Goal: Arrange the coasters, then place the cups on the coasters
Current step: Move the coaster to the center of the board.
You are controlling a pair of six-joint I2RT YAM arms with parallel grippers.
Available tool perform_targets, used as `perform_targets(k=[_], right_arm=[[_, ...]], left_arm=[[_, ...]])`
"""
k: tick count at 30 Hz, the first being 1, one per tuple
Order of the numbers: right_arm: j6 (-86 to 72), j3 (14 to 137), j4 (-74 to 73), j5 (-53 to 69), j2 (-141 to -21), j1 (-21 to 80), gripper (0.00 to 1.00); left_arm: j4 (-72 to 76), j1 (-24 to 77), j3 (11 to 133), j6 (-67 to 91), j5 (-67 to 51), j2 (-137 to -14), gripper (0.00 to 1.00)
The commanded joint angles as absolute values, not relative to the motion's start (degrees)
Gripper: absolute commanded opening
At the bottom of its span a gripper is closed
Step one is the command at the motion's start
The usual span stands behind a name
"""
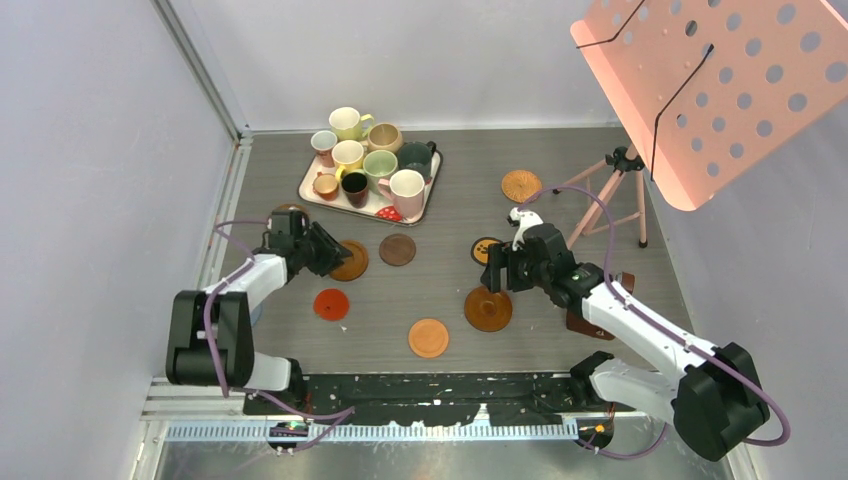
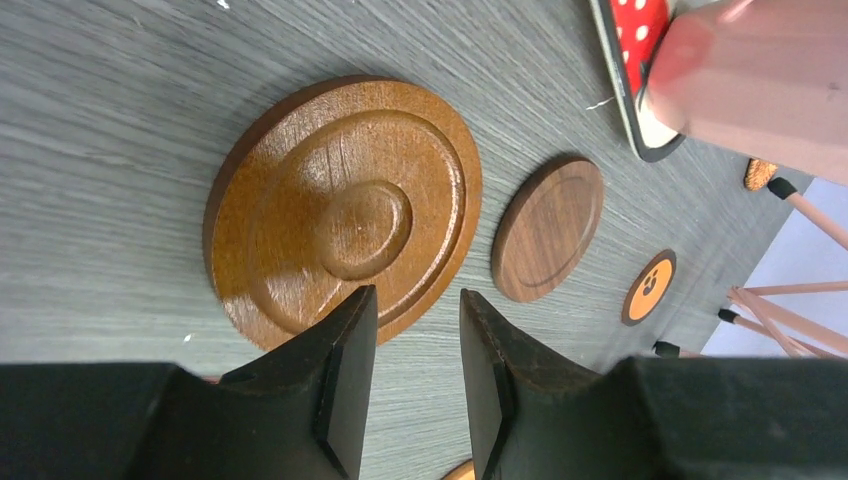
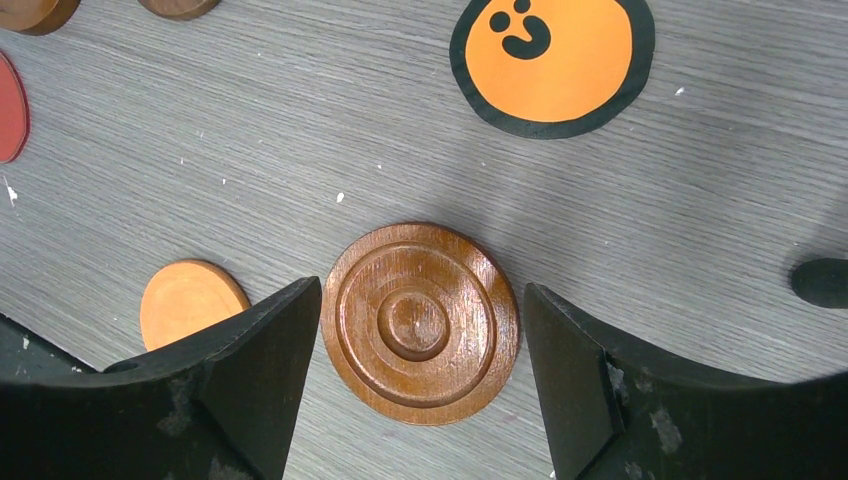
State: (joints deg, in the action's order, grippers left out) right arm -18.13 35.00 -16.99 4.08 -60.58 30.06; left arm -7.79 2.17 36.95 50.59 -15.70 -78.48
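At the left of the desk (image 1: 440, 215), the left hand (image 2: 417, 305) is being held with fingers narrowly parted and nothing between them, one tip overlapping the near rim of a brown wooden coaster (image 2: 345, 205). That rim should be straddled squarely before any closing. Further back, the cups (image 1: 380, 165) are being kept on the strawberry tray (image 1: 305, 190). At the right, the right hand (image 3: 420, 290) is being held spread wide around a ringed wooden coaster (image 3: 420, 322) lying flat, so a centred, low descent is being called for.
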Motion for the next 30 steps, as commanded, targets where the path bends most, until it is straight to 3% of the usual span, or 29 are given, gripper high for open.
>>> perform_targets(k=[1, 14, 20, 30], right_arm=[[-17.92, 35.33, -16.65, 2.82, -58.66, 30.41, 0.81], [-18.2, 34.35, -16.63, 2.78, -57.49, 30.39, 0.81], [-18.11, 34.32, -16.19, 2.9, -57.82, 30.41, 0.81], [-18.06, 34.51, -15.63, 3.05, -58.97, 30.4, 0.81]], left_arm=[[-3.99, 1.97, 38.26, 49.11, -19.09, -82.51, 0.38], [-19.69, 0.53, 42.34, 45.64, -3.73, -82.38, 0.39], [-21.04, 0.26, 43.38, 44.75, -3.91, -82.21, 0.38], [-10.43, 0.61, 41.93, 46.47, -15.51, -79.8, 0.38]])
